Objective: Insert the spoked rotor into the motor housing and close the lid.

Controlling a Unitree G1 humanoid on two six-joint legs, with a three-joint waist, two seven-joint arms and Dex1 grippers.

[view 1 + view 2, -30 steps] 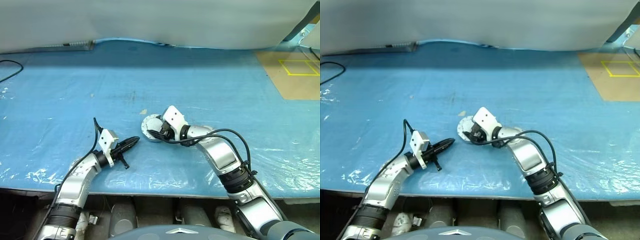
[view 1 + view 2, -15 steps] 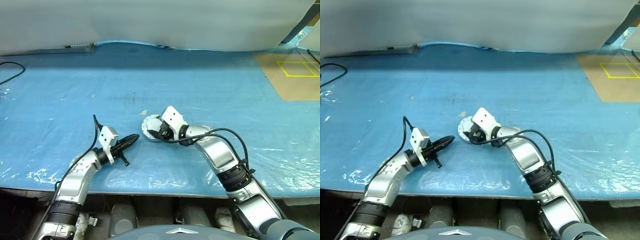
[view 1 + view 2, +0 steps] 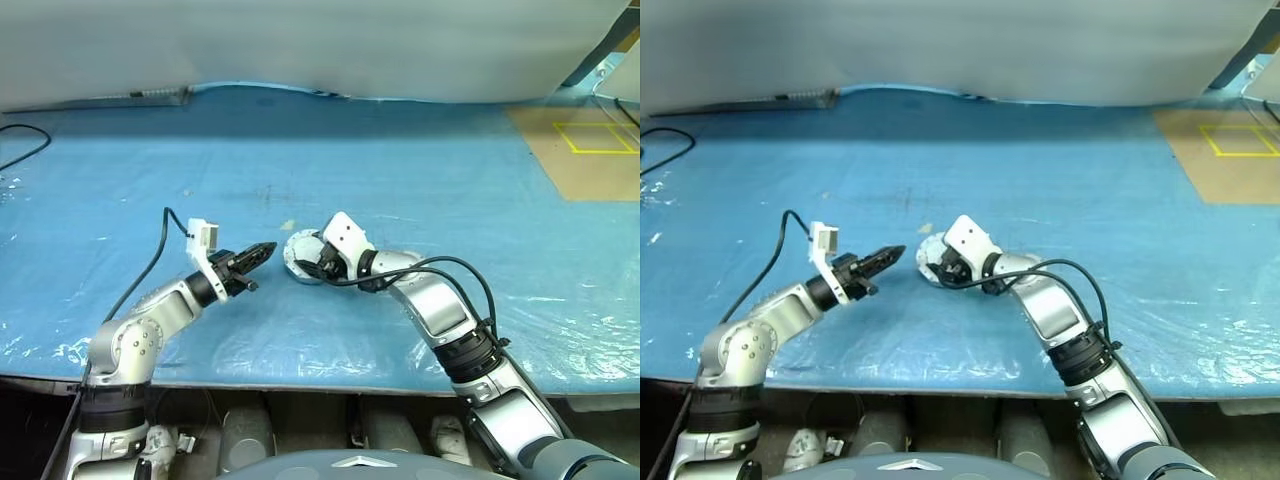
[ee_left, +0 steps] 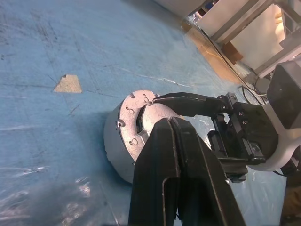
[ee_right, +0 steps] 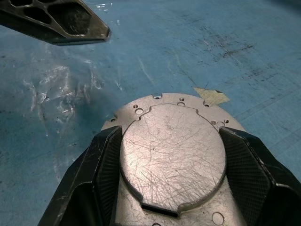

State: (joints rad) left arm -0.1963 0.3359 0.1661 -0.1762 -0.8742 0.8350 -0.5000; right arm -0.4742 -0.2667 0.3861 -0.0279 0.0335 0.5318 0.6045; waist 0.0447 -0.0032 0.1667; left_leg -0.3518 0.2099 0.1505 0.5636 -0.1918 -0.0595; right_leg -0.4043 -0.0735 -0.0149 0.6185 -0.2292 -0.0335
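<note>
Gripping the motor housing (image 3: 300,258) on the blue table cover (image 3: 420,180), the right gripper (image 3: 312,266) clasps the raised plate on its top; the left gripper (image 3: 262,251), clenched empty, hovers just beside it.

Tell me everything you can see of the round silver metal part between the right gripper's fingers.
The round silver metal part is a short, thick cylinder lying flat on the blue table cover. Its scratched top carries a raised plate and small holes along the rim. The right gripper holds it, one black finger on each side of the raised plate. The shut left gripper points at it from close by.
</note>
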